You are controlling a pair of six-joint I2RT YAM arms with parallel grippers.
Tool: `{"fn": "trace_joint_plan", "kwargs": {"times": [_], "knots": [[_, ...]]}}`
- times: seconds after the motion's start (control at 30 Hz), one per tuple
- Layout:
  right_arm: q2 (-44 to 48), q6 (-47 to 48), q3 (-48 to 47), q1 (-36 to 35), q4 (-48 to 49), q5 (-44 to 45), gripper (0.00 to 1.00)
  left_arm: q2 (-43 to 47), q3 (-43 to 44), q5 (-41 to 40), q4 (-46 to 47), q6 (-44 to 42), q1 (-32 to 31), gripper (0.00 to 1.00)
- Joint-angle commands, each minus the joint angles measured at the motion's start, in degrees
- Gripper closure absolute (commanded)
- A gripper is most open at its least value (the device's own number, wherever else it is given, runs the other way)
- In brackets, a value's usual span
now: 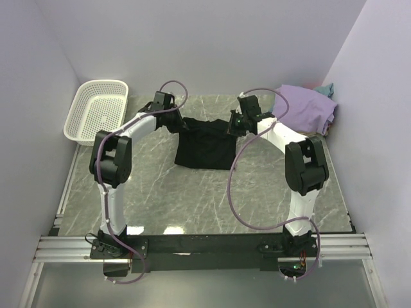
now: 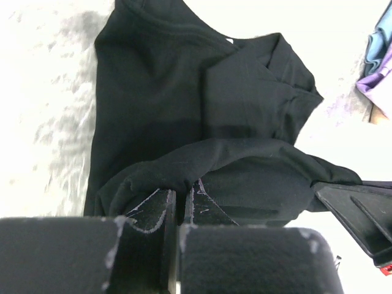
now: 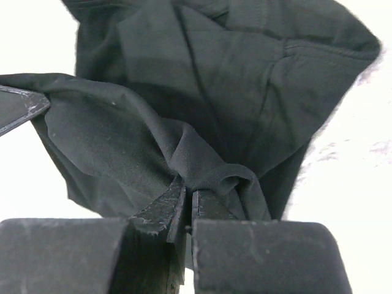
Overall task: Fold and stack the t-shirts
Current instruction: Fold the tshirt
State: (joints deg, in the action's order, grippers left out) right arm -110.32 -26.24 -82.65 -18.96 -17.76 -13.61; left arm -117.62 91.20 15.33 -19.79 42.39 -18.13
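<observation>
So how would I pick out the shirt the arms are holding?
On the grey marble table, look near the middle. The black t-shirt is pinched there by the left tool and right tool. It is the only dark cloth; the lavender shirt is heaped far right.

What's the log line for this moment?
phase: folding black t-shirt | left gripper: shut on it | right gripper: shut on it | lavender t-shirt: heaped far right | basket: far left

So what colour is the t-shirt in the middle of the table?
The t-shirt is black, no print showing; best seen in the left wrist view.
</observation>
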Motion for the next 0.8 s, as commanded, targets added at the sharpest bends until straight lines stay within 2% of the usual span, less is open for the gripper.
{"fn": "trace_joint_plan", "kwargs": {"times": [0.0,0.4,0.53,0.57,0.63,0.67,0.77], "knots": [[-2.35,0.93,-4.36,1.91,-0.17,1.04,1.00,-3.57,4.69,4.17,4.40,-2.14,0.55,0.99],[-3.58,0.05,-3.48,3.76,1.51,9.73,1.00,-8.67,11.01,10.24,12.22,-1.52,2.75,0.99],[-4.64,-0.74,-3.57,3.93,3.43,15.00,1.00,-12.97,17.76,14.63,14.77,-2.05,3.89,0.99],[-4.38,-0.92,-2.87,4.02,4.39,17.80,1.00,-14.81,18.83,15.51,15.83,-2.14,4.24,0.94],[-4.20,-1.62,-2.08,4.02,7.64,20.62,1.00,-16.84,22.24,17.61,19.24,-0.39,4.86,0.92],[-4.72,-1.71,-3.21,4.11,7.65,22.64,1.00,-19.55,23.31,19.28,21.27,0.58,5.47,0.87],[-5.78,-2.85,-5.68,4.46,6.41,26.07,1.00,-26.22,32.09,22.98,19.97,2.26,6.35,0.77]]}}
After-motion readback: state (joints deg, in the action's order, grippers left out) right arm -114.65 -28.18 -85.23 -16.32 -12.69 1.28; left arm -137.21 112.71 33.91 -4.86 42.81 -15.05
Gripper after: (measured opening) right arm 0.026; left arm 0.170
